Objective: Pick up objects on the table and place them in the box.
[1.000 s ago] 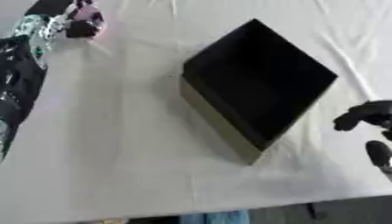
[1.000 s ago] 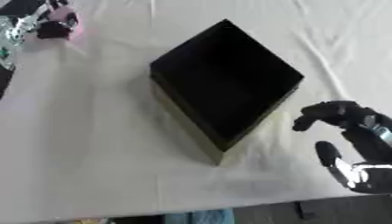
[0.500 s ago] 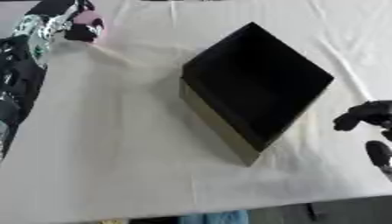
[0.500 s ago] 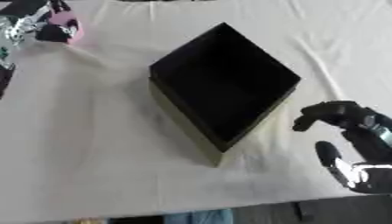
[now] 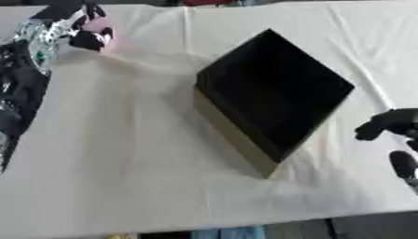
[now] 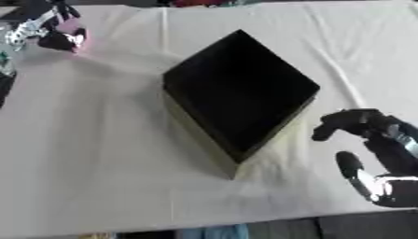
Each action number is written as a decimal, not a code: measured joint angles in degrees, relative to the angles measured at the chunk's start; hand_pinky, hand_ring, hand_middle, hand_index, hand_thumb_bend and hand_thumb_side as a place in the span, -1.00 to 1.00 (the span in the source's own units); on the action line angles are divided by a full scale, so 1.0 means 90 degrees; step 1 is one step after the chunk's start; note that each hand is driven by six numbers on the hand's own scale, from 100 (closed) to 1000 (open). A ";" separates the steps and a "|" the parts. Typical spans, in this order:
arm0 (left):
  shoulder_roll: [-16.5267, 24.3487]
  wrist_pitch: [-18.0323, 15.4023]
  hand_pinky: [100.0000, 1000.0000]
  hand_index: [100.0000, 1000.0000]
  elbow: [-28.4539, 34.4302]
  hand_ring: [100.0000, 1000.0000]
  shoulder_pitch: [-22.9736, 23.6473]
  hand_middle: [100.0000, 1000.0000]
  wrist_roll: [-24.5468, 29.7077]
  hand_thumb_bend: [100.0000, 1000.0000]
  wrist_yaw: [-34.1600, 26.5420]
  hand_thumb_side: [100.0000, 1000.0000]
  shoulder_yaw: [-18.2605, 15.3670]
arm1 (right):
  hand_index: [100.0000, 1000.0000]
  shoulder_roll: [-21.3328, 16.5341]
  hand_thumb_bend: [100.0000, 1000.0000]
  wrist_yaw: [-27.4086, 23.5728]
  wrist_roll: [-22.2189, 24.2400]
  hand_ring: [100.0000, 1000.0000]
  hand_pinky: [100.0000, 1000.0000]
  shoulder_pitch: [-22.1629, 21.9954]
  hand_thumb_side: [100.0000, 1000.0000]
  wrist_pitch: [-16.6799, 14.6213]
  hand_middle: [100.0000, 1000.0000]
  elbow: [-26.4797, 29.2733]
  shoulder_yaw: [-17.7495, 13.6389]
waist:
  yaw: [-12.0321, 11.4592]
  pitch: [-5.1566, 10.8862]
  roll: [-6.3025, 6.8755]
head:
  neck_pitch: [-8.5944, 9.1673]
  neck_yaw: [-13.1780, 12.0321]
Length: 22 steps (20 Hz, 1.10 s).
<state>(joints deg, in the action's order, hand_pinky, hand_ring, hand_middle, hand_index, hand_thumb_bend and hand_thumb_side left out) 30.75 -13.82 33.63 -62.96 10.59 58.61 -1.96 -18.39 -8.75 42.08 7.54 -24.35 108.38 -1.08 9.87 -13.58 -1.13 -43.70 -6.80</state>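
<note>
While the right hand [image 6: 384, 158] rests open beside the black box [image 6: 241, 93], the left hand [image 5: 78, 32] pinches something pink [image 5: 102, 25] at the far corner.

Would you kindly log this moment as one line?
left hand: on small pink object | right hand: idle, open | black square box: centre

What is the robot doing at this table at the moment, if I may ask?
The robot's left hand is at the far left corner of the white-clothed table, its fingers closed around a small pink object. The black box sits open in the middle, and nothing can be made out inside it. The right hand rests idle at the lower right, beside the box, fingers relaxed. The object is not yet over the box.
</note>
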 measured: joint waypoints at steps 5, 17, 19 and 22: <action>0.0001 -0.0286 0.04 0.62 0.0494 -0.22 0.0008 -0.17 0.0252 -1.00 -0.0581 -0.68 0.0161 | 0.62 0.0000 -1.00 -0.0008 -0.0002 0.25 0.41 -0.0010 -0.38 -0.0002 0.10 -0.0020 0.0000 | -0.0086 0.0143 0.0017 | 0.0001 0.0020; -0.0225 -0.0953 0.04 0.61 0.1869 -0.24 0.0034 -0.20 0.0606 -1.00 -0.1679 -0.67 0.0981 | 0.62 -0.0001 -1.00 -0.0068 0.0009 0.25 0.41 -0.0054 -0.38 0.0009 0.10 -0.0033 0.0003 | -0.0181 0.0352 0.0055 | 0.0057 0.0037; -0.0317 -0.1163 0.04 0.61 0.2214 -0.24 0.0024 -0.20 0.0712 -1.00 -0.1896 -0.67 0.1221 | 0.62 -0.0001 -1.00 -0.0078 0.0012 0.25 0.41 -0.0053 -0.38 0.0012 0.10 -0.0033 0.0005 | -0.0171 0.0352 0.0051 | 0.0061 0.0049; -0.0471 -0.1489 0.04 0.61 0.2753 -0.24 0.0018 -0.20 0.0919 -1.00 -0.2225 -0.67 0.1586 | 0.62 -0.0001 -1.00 -0.0088 0.0019 0.25 0.41 -0.0051 -0.38 0.0019 0.10 -0.0033 0.0007 | -0.0118 0.0352 0.0046 | 0.0099 0.0050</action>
<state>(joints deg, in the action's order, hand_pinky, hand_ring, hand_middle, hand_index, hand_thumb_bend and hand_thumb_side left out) 26.51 -27.23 58.42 -62.79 18.86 38.59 12.32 -18.39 -9.54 42.25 7.07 -24.19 108.08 -1.02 8.82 -10.42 -0.71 -42.81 -6.35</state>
